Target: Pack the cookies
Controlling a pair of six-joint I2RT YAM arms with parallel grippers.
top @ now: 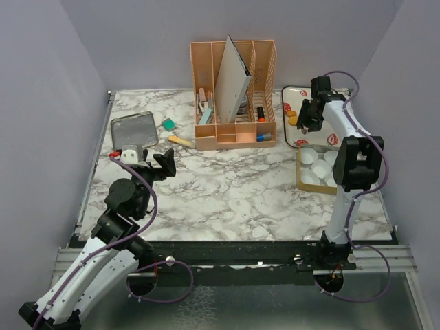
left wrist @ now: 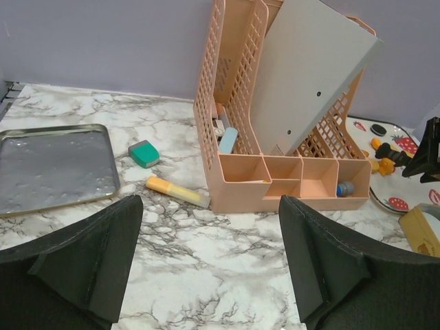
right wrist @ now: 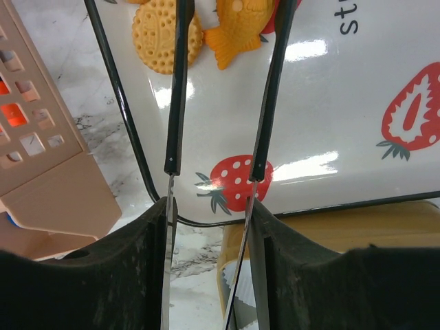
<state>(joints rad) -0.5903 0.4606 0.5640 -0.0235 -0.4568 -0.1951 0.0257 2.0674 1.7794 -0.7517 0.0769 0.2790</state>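
Observation:
The cookies (top: 291, 113) lie at the left side of a white tray with strawberry prints (top: 333, 139) at the back right. Close up I see a round cookie (right wrist: 159, 36) and a fish-shaped one (right wrist: 237, 38). My right gripper (right wrist: 210, 213) is part open around a pair of metal tongs with black arms (right wrist: 175, 103). The tongs reach over the tray, one arm on each side of the fish-shaped cookie; their tips run out of view. From above, the right gripper (top: 307, 115) hangs over the tray's left part. My left gripper (left wrist: 210, 206) stands open over bare marble at the left (top: 157, 165).
A wooden box with white paper cups (top: 315, 167) sits just in front of the strawberry tray. A peach desk organizer (top: 234, 96) stands at the back middle. A metal tray (top: 134, 129), a green eraser (top: 168, 124) and a yellow marker (top: 181, 141) lie at the left.

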